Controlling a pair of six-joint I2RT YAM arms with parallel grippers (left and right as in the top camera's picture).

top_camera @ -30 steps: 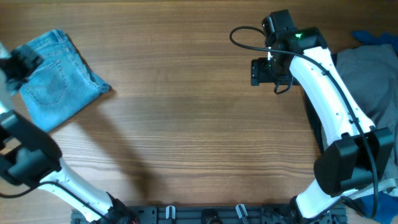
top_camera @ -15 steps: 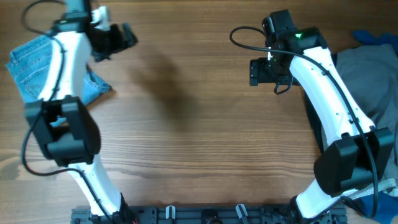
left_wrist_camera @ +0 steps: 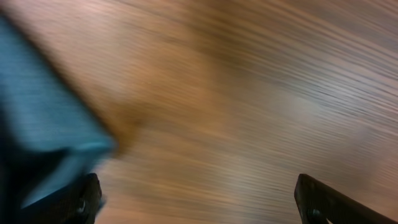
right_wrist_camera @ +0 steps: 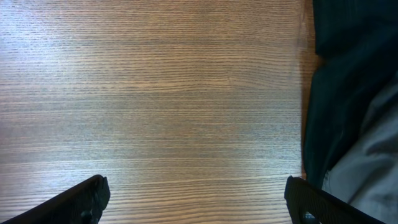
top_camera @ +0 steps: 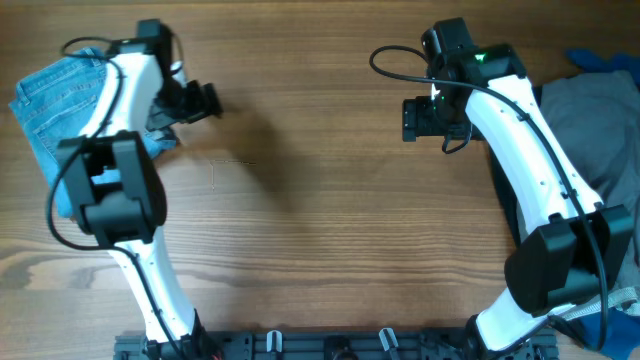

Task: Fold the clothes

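Folded light blue jeans (top_camera: 42, 105) lie at the table's (top_camera: 320, 230) far-left corner. The 2 grippers hang over the table with jaws spread, empty: left gripper (top_camera: 205, 101) near that corner, right gripper (top_camera: 419, 118) toward the far-right side.

washed denim jeans (top_camera: 50, 100) on matt, grained wood table (top_camera: 320, 220).

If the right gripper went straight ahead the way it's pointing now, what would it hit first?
Most likely the bare wooden table: the open right gripper faces plain wood with nothing in between. The dark fabric lies off to the side of that line. Depth is unclear.
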